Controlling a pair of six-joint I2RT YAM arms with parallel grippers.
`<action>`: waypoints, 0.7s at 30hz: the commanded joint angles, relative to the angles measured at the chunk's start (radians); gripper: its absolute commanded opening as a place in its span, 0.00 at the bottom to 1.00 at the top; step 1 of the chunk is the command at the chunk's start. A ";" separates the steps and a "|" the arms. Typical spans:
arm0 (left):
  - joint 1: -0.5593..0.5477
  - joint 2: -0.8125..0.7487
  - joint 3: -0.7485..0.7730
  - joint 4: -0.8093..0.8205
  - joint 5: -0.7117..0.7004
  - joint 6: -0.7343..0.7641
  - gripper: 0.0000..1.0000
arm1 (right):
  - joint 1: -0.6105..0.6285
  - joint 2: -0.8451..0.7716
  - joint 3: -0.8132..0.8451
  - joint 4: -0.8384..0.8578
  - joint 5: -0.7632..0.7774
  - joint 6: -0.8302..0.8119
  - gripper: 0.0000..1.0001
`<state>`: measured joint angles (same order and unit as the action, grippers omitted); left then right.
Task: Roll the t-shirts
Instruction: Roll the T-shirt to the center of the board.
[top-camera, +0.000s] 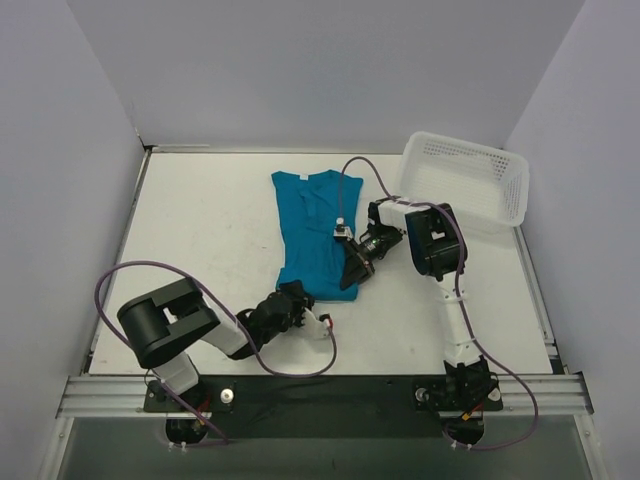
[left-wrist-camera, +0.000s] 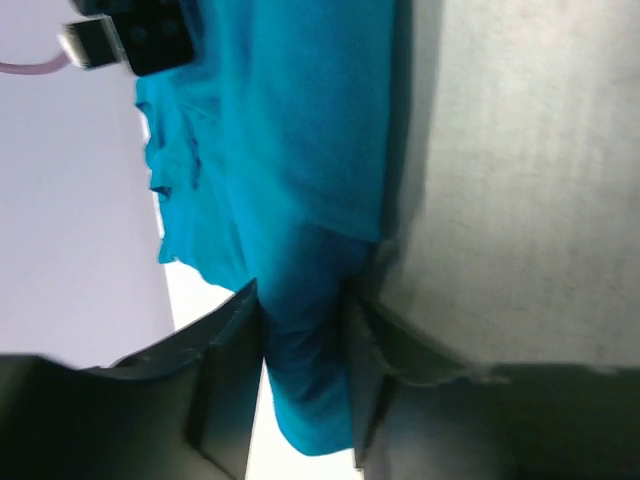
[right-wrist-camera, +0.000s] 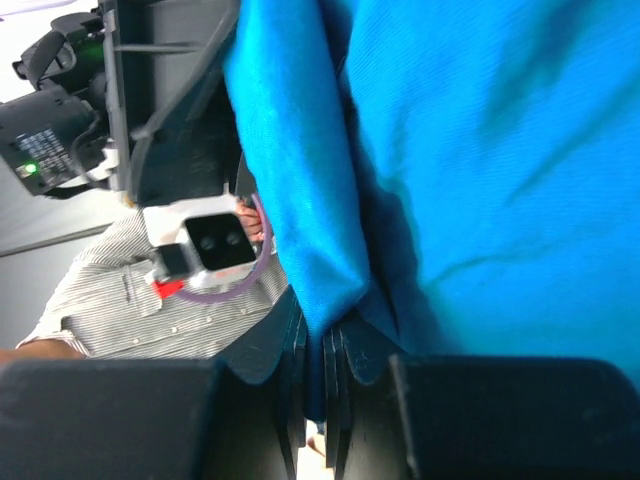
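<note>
A teal-blue t-shirt (top-camera: 313, 232) lies folded lengthwise in a narrow strip on the white table, collar end far, hem end near. My left gripper (top-camera: 296, 297) is at the strip's near left corner, closing on a bunch of the teal cloth (left-wrist-camera: 305, 350). My right gripper (top-camera: 350, 277) is at the near right corner, its jaws pinched tight on the shirt's edge (right-wrist-camera: 320, 330). Both are at the near end just above the table.
A white perforated basket (top-camera: 466, 178) stands at the far right corner of the table (top-camera: 200, 240). Grey walls close the sides and back. Purple cables loop off both arms. In the right wrist view a person in a striped shirt (right-wrist-camera: 150, 300) shows beyond the cloth.
</note>
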<state>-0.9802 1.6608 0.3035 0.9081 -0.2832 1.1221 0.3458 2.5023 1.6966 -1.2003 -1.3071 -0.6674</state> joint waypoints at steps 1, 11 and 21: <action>0.000 -0.009 0.020 -0.153 0.012 -0.005 0.37 | -0.002 0.079 -0.035 -0.182 0.006 -0.037 0.09; 0.087 -0.114 0.241 -0.736 0.225 -0.200 0.24 | -0.042 -0.265 -0.244 0.349 0.135 0.290 0.64; 0.201 -0.096 0.404 -1.018 0.444 -0.275 0.06 | -0.157 -0.666 -0.377 0.688 0.366 0.422 0.68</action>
<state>-0.8200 1.5558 0.6518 0.0917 0.0193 0.9070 0.2386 2.0449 1.3842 -0.6949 -1.0847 -0.3199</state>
